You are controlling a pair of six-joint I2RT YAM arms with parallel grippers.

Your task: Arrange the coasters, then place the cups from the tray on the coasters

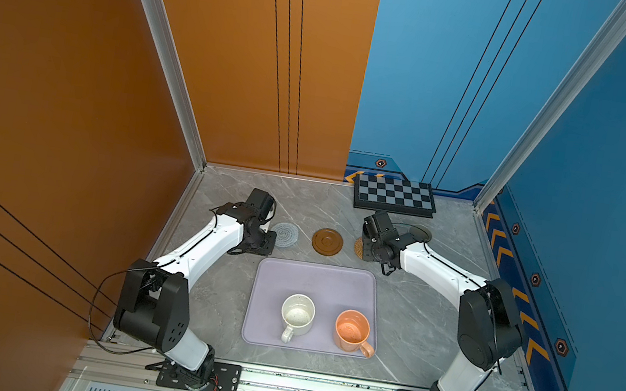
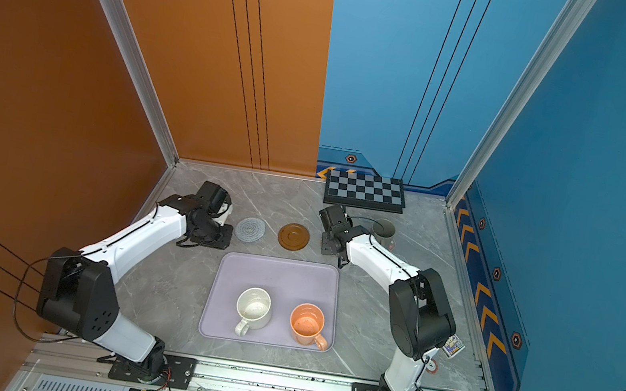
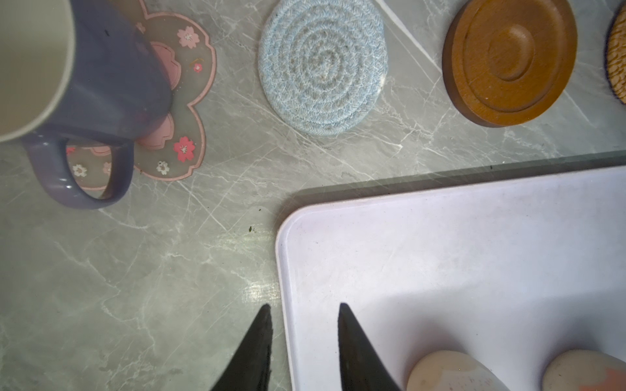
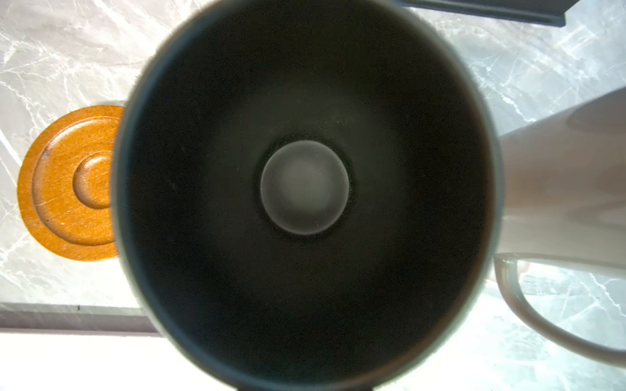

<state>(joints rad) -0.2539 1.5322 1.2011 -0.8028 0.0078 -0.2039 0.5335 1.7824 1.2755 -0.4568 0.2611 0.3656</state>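
On the lavender tray [image 1: 316, 277] stand a white speckled cup [image 1: 297, 314] and an orange cup [image 1: 352, 330]. Behind the tray lie a grey-white spiral coaster [image 1: 284, 234], a brown wooden coaster [image 1: 327, 242] and a rattan coaster [image 1: 358, 247]. The lavender cup [image 3: 101, 84] stands on a pink flower coaster [image 3: 189, 101]. My left gripper [image 3: 305, 304] hangs open and empty over the tray's far left corner. My right gripper [image 1: 372, 251] is shut on the black cup [image 4: 305, 186], right over the rattan coaster. The grey cup [image 1: 419, 233] stands beside it.
A black-and-grey chequered board [image 1: 395, 196] lies at the back right against the wall. A small printed card [image 2: 453, 345] lies near the right arm's base. Orange and blue walls close the table on three sides.
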